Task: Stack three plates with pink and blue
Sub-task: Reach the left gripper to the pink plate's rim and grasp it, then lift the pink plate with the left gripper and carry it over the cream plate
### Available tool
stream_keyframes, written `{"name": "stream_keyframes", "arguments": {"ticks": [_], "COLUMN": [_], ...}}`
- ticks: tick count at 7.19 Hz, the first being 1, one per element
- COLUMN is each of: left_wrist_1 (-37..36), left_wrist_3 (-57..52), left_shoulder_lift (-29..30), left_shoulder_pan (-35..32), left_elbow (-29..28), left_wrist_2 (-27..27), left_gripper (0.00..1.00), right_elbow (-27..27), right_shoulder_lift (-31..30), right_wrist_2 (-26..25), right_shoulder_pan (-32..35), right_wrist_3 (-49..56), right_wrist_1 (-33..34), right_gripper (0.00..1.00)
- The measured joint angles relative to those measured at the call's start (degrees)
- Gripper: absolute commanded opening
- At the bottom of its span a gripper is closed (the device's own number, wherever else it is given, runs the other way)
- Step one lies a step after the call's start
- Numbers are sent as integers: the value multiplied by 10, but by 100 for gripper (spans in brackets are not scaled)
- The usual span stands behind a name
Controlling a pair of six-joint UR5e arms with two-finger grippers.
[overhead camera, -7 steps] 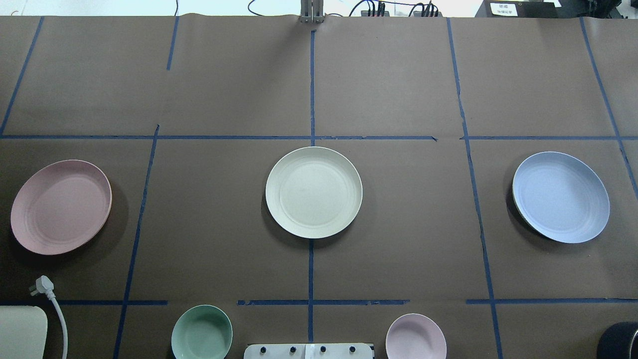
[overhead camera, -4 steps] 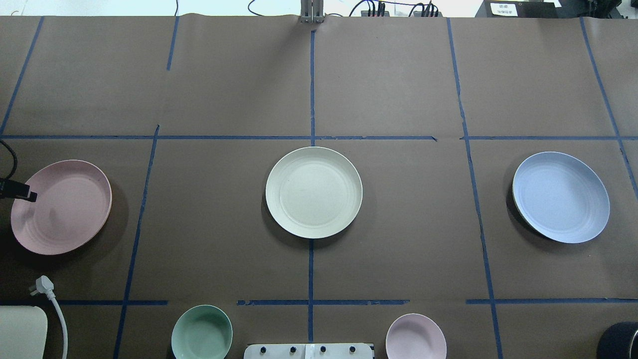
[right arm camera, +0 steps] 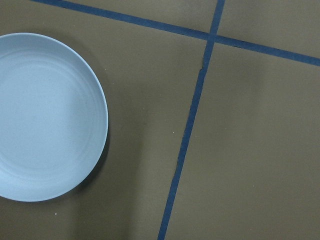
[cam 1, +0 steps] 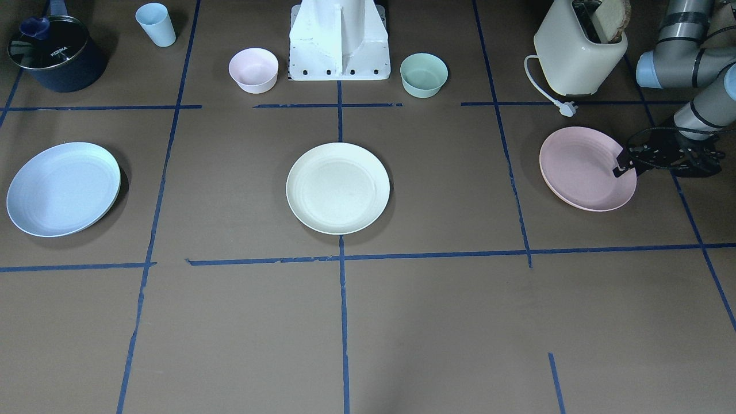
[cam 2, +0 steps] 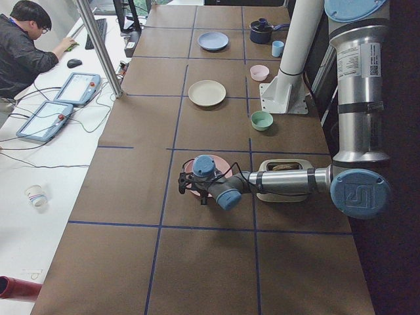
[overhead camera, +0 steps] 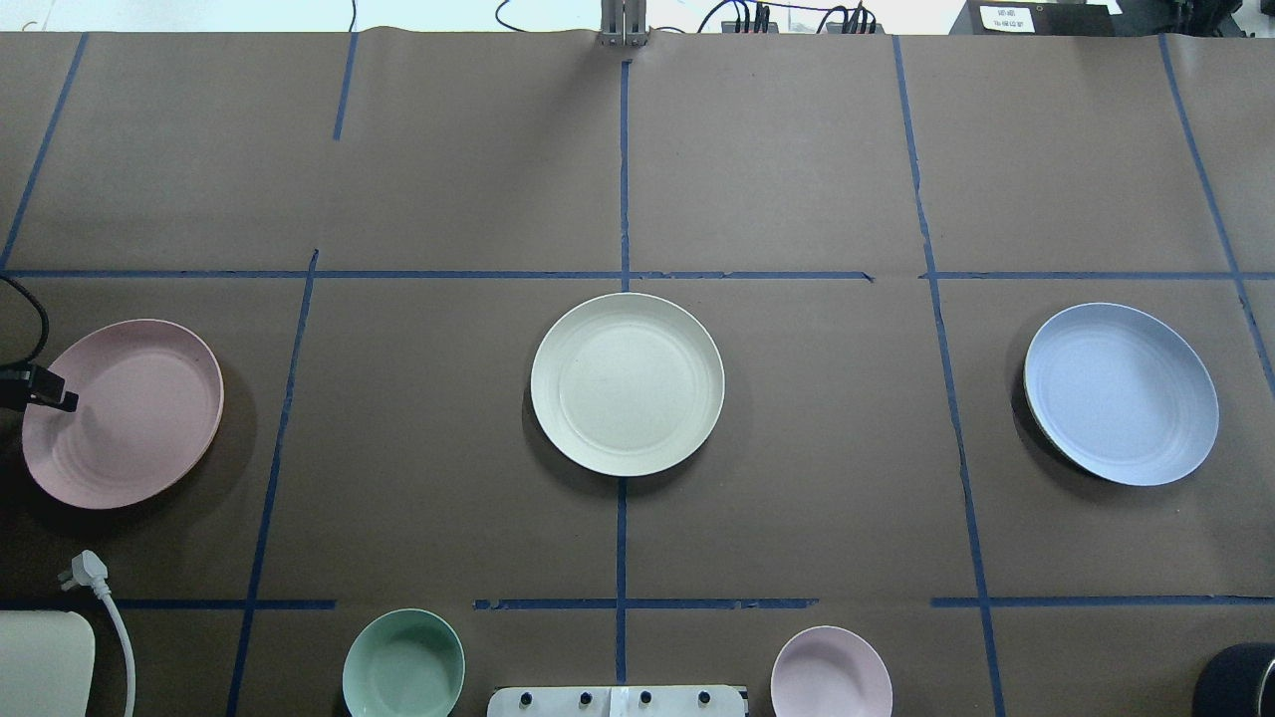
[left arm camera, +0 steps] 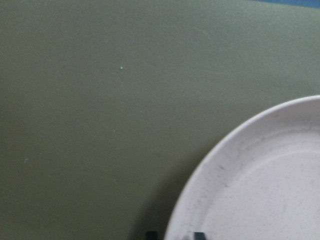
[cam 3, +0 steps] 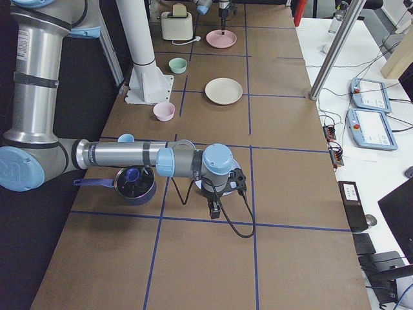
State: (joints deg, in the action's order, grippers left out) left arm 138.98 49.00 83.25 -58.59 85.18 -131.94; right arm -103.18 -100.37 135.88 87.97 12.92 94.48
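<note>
The pale pink plate lies at the table's left, the cream-white plate in the middle and the pale blue plate at the right, all flat and apart. My left gripper is low at the pink plate's outer rim. In the left wrist view its fingertips stand apart on either side of that rim, not closed on it. My right gripper shows only in the exterior right view, open and empty. The right wrist view shows the blue plate below, with no fingers.
A cream toaster with its plug stands in front of the pink plate. A green bowl and a small pink bowl flank the robot base. A dark pot and a blue cup stand in front of the blue plate.
My left gripper has come into the overhead view from the left edge and now sits at the pink plate's left rim. The three plates have not moved.
</note>
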Motion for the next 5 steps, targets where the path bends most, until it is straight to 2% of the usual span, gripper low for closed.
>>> {"name": "stream_keyframes", "arguments": {"ticks": [2, 3, 5], "left_wrist_1": [0, -2, -6], "left_wrist_3": [37, 104, 257], "left_shoulder_lift": [3, 20, 97], "left_shoulder_pan": [-4, -3, 8], "left_elbow": [34, 64, 99], "left_wrist_2": [-60, -73, -76], "left_gripper": [0, 0, 0], "right_elbow": [0, 0, 0], "right_shoulder_lift": [0, 0, 0], "right_wrist_2": [0, 0, 0], "right_shoulder_pan": [0, 0, 0], "right_wrist_3": [-1, -1, 0], "right_wrist_1": [0, 0, 0], "right_gripper": [100, 100, 100]}}
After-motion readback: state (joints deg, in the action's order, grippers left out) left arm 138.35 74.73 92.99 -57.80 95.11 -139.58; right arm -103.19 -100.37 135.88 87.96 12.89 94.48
